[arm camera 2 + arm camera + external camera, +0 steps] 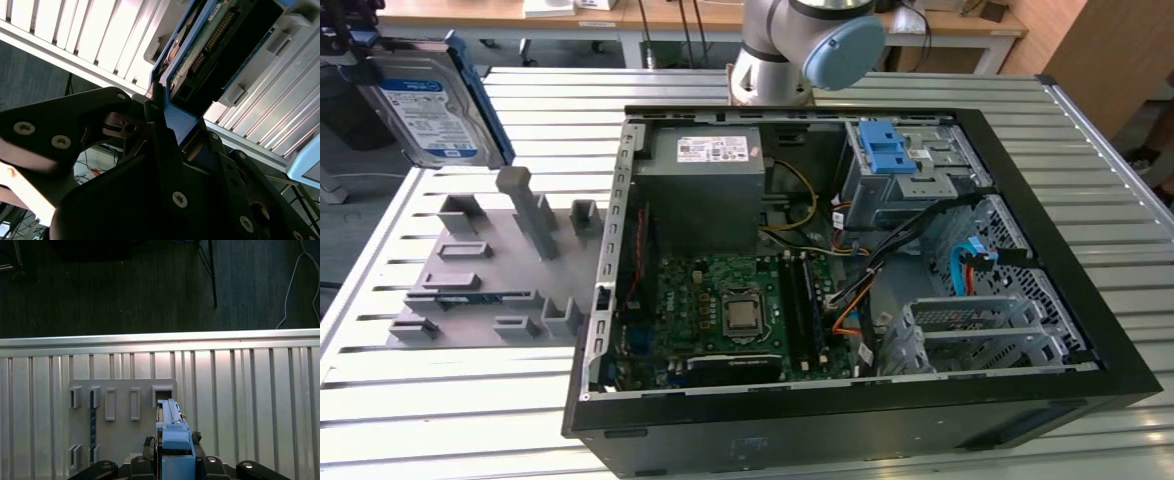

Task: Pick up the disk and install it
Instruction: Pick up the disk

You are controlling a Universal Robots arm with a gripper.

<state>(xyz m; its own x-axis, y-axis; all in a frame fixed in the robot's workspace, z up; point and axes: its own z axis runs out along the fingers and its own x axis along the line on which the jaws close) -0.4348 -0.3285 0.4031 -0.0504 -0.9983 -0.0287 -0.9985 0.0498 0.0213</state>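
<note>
The claw [170,127] is gripping the disk [430,100], with its black fingers [160,150] pressing on the blue rail frame from both sides, as the second wrist view is showing. In the exterior view the disk is hanging upright in the air at the exterior view's far left. Its label is facing the camera, and it is sitting clear of the slatted desk [467,420] and above the grey slotted holder [494,275]. In the first wrist view the disk is showing edge-on, its blue rail pointing away from the claw. The holder is lying beneath it on the desk, and one rectangular slot is sitting just beyond the disk's tip. The open computer case [854,425] is lying on its side on the desk to the exterior view's right of the holder, well apart from the disk. Inside the case, the grey power-supply box [707,165], the green board [720,300] and a light-blue latch [887,150] on the drive cage are lying exposed
</note>
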